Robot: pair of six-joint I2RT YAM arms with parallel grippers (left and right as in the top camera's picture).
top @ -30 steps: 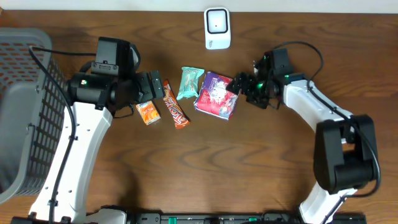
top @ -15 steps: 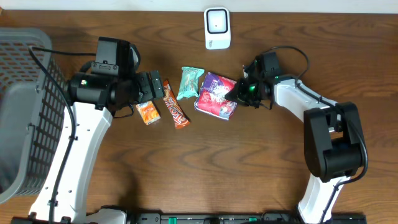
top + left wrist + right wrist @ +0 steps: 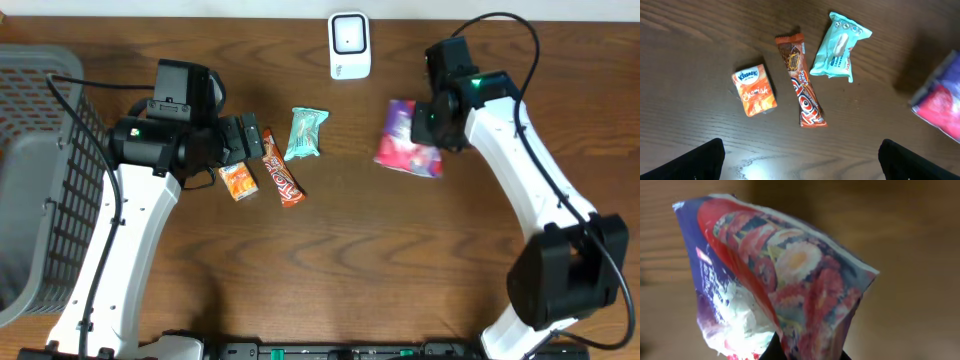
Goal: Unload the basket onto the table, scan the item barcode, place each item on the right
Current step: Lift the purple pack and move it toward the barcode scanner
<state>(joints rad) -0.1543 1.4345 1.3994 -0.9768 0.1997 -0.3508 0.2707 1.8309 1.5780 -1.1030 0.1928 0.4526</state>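
Note:
My right gripper [image 3: 430, 128] is shut on a purple and pink flower-printed packet [image 3: 408, 142] and holds it off the table, right of centre. In the right wrist view the packet [image 3: 790, 275] takes up the left and middle of the frame, pinched at its lower edge by the gripper [image 3: 807, 353]. The white barcode scanner [image 3: 349, 45] stands at the back middle, left of the packet. My left gripper [image 3: 248, 138] is open above the table with nothing between its fingers; in its wrist view the gripper [image 3: 802, 165] is spread wide and the packet [image 3: 942, 100] shows blurred at the right edge.
An orange tissue pack [image 3: 238, 181], a brown chocolate bar [image 3: 283, 172] and a teal wrapped pack [image 3: 306, 133] lie left of centre, below my left gripper. A grey mesh basket [image 3: 40, 180] fills the left edge.
My right gripper closed on the flower-printed packet and carried it up and to the right, away from the other items. The left arm has not moved.

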